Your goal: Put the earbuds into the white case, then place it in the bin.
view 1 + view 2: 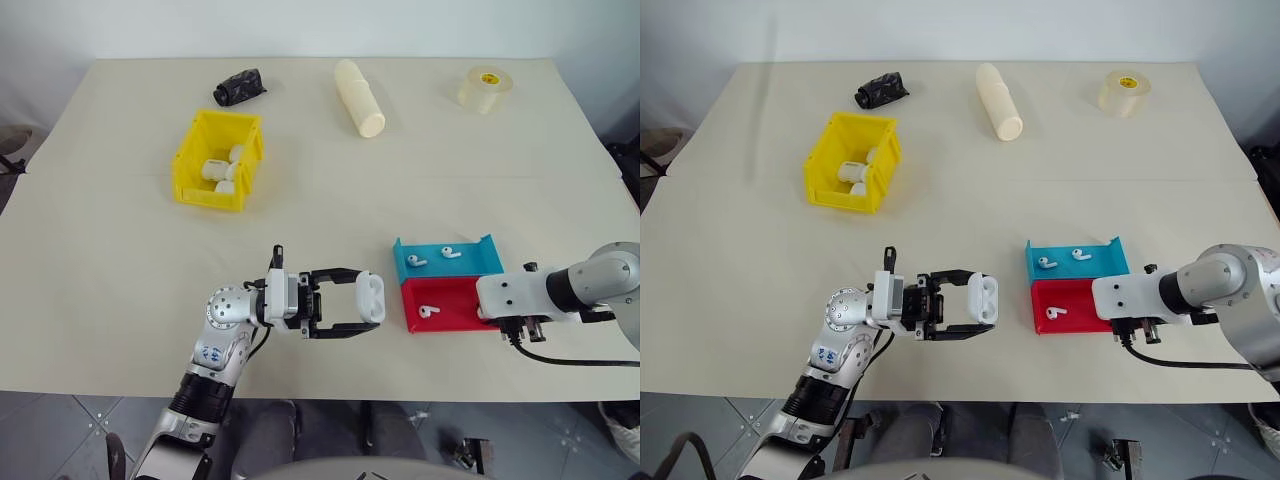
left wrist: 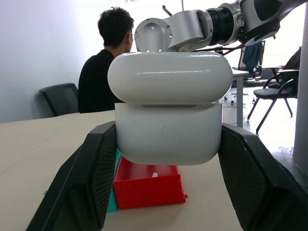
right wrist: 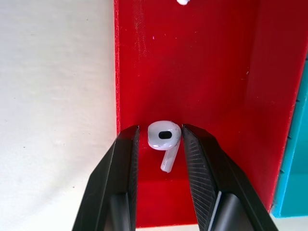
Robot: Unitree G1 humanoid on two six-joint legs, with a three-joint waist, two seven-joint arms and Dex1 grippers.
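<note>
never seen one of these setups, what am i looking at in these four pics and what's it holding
This is a two-armed humanoid robot at a table. Two pictures come from its head, looking down; the other two come from cameras on its wrists.

The left gripper is shut on the white case, whose lid is open. The right gripper has an earbud between its fingers, over the red tray. Another earbud lies in that tray, and two more in the blue tray.

Further back are the yellow bin holding white items, a cream cylinder, a tape roll and a black object.
</note>
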